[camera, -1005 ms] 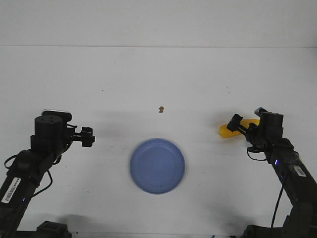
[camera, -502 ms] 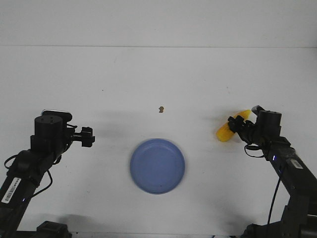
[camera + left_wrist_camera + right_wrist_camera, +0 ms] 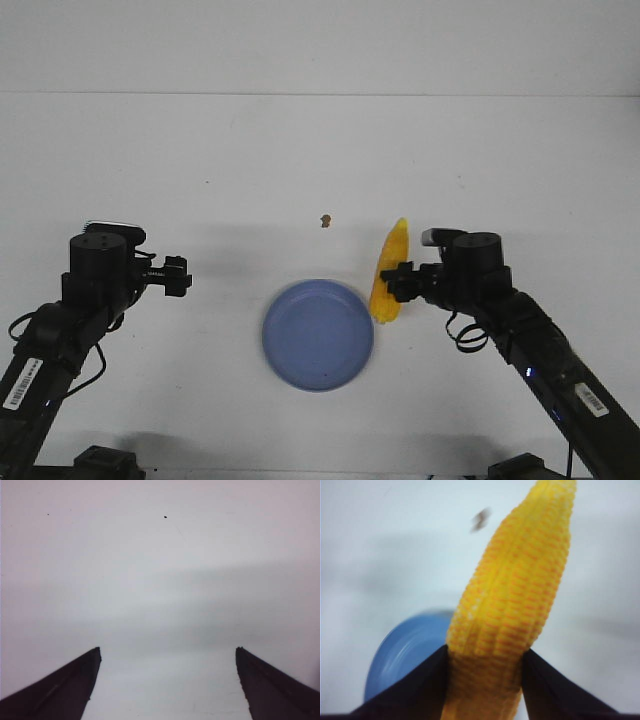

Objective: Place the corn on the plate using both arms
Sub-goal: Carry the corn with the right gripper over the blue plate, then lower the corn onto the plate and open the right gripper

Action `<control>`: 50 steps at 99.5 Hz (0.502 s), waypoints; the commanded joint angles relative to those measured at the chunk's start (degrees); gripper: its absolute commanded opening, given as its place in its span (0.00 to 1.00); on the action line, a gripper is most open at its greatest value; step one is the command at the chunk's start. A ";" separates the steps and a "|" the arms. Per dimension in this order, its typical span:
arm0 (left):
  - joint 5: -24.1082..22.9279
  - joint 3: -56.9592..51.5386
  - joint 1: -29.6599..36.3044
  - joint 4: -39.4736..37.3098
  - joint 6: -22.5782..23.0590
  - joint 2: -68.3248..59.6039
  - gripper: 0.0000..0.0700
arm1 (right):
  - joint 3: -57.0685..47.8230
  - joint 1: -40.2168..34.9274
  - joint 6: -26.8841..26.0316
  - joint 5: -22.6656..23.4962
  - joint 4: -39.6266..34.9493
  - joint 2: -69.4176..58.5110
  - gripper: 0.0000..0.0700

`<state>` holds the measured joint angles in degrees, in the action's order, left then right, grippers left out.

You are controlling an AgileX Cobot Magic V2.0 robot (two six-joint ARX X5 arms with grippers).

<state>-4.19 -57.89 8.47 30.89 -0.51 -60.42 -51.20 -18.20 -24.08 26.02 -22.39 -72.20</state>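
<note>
Between R claw jaws, corn, beside plate

The plate lies bare; the corn stands just beside its right rim. Only a small brown speck marks the far counter.
</note>
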 commanded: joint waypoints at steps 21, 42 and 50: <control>0.17 -0.55 0.02 -0.07 0.22 -0.68 0.78 | -0.85 -13.70 0.50 -8.94 -0.39 -4.85 0.73; 0.17 -0.55 0.02 -0.07 0.22 -0.68 0.78 | -0.85 -17.40 0.57 -13.03 -0.35 -7.06 0.87; 0.15 -0.55 0.02 -0.09 0.24 -0.68 0.78 | -0.85 -17.49 1.81 -13.81 0.96 -6.78 0.87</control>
<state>-4.19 -57.89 8.47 30.89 -0.54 -60.42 -51.20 -35.22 -23.79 12.93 -23.09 -78.41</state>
